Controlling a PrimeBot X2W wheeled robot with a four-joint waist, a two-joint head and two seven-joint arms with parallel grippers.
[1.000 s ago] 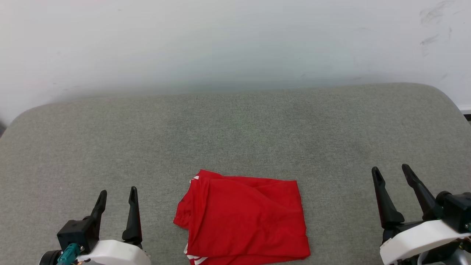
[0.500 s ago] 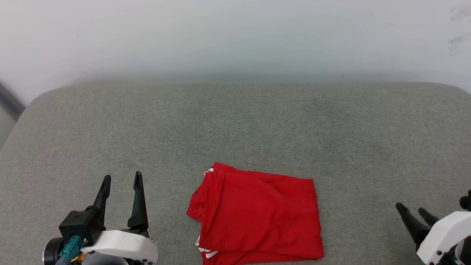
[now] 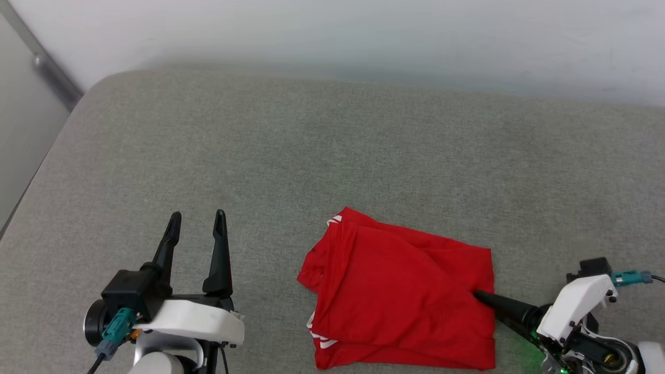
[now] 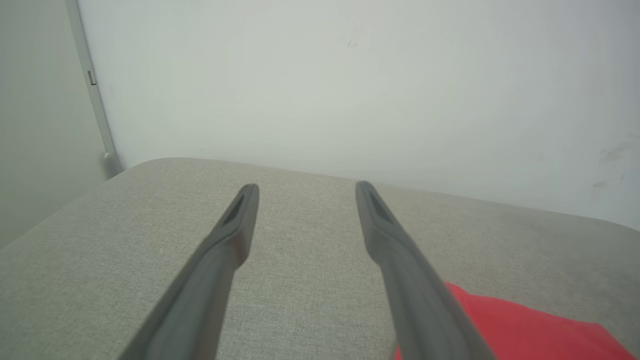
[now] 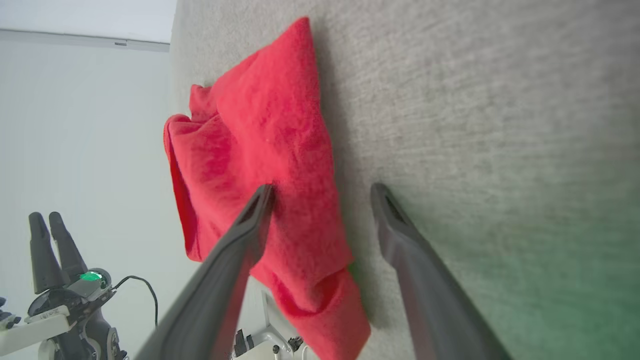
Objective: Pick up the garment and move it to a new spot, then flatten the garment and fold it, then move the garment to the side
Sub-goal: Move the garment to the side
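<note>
The folded red jersey is lying on the grey cushion. The right hand is gaping wide astride the jersey's right edge, one finger over its fabric. The left hand is hovering spread, well left of the jersey.

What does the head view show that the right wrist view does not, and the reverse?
Head view adds: white striped trim at two corners of the folded red jersey T-shirt. Right wrist view adds: the right gripper's dark fingers spread, one before red cloth, one before cushion. Both: the shirt, grey fabric cushion, open left gripper.
</note>
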